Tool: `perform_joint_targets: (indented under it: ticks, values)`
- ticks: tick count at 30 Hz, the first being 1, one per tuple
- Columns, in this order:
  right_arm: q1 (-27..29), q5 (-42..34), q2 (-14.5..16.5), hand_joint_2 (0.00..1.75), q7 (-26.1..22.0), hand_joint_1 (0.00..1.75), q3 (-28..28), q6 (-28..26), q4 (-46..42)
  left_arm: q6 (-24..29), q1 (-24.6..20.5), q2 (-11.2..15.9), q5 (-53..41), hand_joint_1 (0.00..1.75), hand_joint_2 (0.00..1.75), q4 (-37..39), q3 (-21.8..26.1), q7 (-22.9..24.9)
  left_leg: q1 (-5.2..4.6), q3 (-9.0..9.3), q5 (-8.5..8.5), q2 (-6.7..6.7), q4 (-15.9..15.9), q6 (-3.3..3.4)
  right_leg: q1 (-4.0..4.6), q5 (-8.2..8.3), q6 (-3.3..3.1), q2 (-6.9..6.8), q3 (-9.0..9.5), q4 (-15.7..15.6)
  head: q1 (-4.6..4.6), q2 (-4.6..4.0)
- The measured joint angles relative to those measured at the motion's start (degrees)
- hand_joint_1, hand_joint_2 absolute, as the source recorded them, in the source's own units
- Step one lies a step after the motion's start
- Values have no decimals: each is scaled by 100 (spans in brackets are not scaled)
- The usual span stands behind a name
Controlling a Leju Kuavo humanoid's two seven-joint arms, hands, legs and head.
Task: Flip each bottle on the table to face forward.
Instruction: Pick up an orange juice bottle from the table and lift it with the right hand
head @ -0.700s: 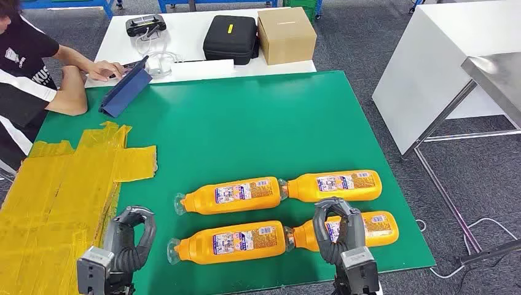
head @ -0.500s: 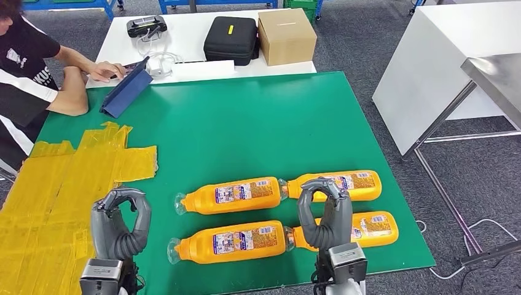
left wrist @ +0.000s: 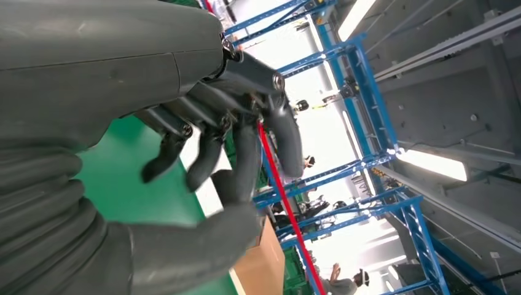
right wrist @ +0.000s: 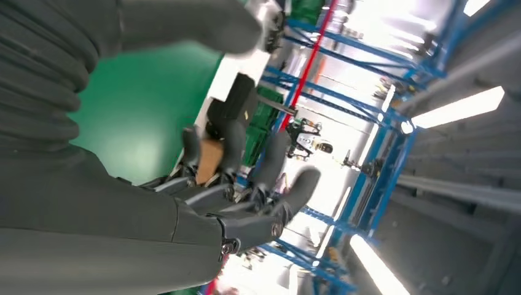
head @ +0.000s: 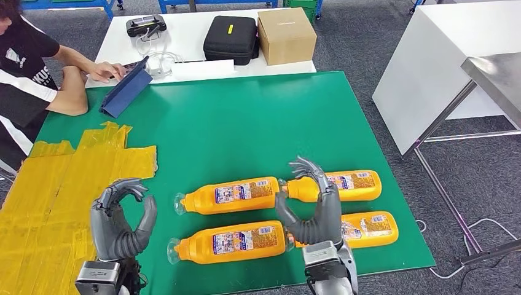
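Several orange bottles lie on their sides on the green table (head: 246, 123), labels up. The far left bottle (head: 230, 195) and far right bottle (head: 344, 184) form one row; the near left bottle (head: 227, 241) and near right bottle (head: 368, 228) form another. My right hand (head: 313, 212) is raised over the gap between the right-hand bottles, fingers spread, holding nothing, and hides part of the near right bottle. My left hand (head: 120, 224) is lifted at the table's left front, left of the near left bottle, fingers apart and empty. The wrist views show each hand's fingers (left wrist: 246, 153) (right wrist: 258, 178) apart with nothing between them.
Yellow tape sheets (head: 61, 190) cover the table's left front. A person (head: 31, 67) sits at the far left with a blue tablet case (head: 126, 89). A black case (head: 230, 38) and cardboard box (head: 285, 34) rest on the white table behind. A white table (head: 430, 61) stands at right.
My right hand has risen, moved forward and left over the right bottles, and its curled fingers have spread. My left hand has lifted slightly and its fingers have parted a little.
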Motion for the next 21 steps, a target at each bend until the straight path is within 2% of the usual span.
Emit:
perform_joint_targets:
  ticks: [6,13,16,21]
  values:
    - [-509,1192,-221,175,698,0,295,57,276,-534,-150,-5,690,0,175,111,20,79,0,0,5,0,0,3,-1,2,1,0,3,0,0,0]
    - [-1411,2630,-620,175,1831,0,751,1042,1073,-980,-354,-77,813,0,175,272,110,221,-1,-2,8,0,1,6,-1,4,3,-1,4,1,0,0]
    - [-1875,3074,-694,175,2029,0,1034,1240,1627,-1118,-486,-129,813,0,175,397,115,271,-1,-2,10,0,2,7,0,5,3,-1,4,2,-1,0]
    - [-2446,3299,-716,175,2130,0,1421,1375,2338,-1268,-620,-188,846,0,175,555,115,275,0,-2,11,0,2,6,0,6,4,-1,3,3,-1,0]
